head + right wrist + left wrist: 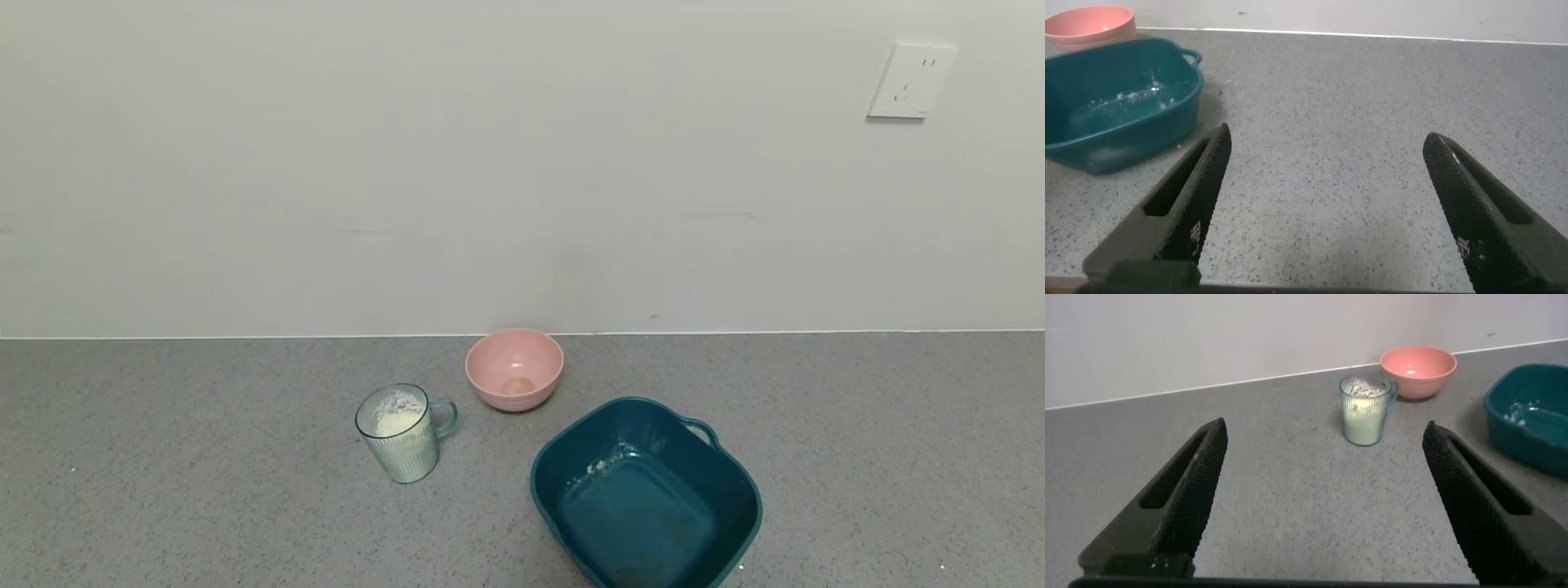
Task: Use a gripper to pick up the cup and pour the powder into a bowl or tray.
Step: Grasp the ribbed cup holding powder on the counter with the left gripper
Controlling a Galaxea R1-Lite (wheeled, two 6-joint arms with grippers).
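Task not yet begun: the cup [1365,408] stands upright on the tabletop [1290,482], full of powder [1364,389], ahead of the wide-open left tool [1323,498] and untouched, while the teal basin [1118,98], beside the equally wide right tool [1327,204], holds only white traces.

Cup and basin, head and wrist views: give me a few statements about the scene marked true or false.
1. The cup stands upright with powder inside. True.
2. The cup sits inside the teal basin. False: it stands on the counter, apart from the basin.
3. The left gripper is open with nothing between its fingers. True.
4. The right gripper is shut on the cup. False: it is open and holds nothing.
5. The pink bowl is heaped with powder. False: no heap in it.
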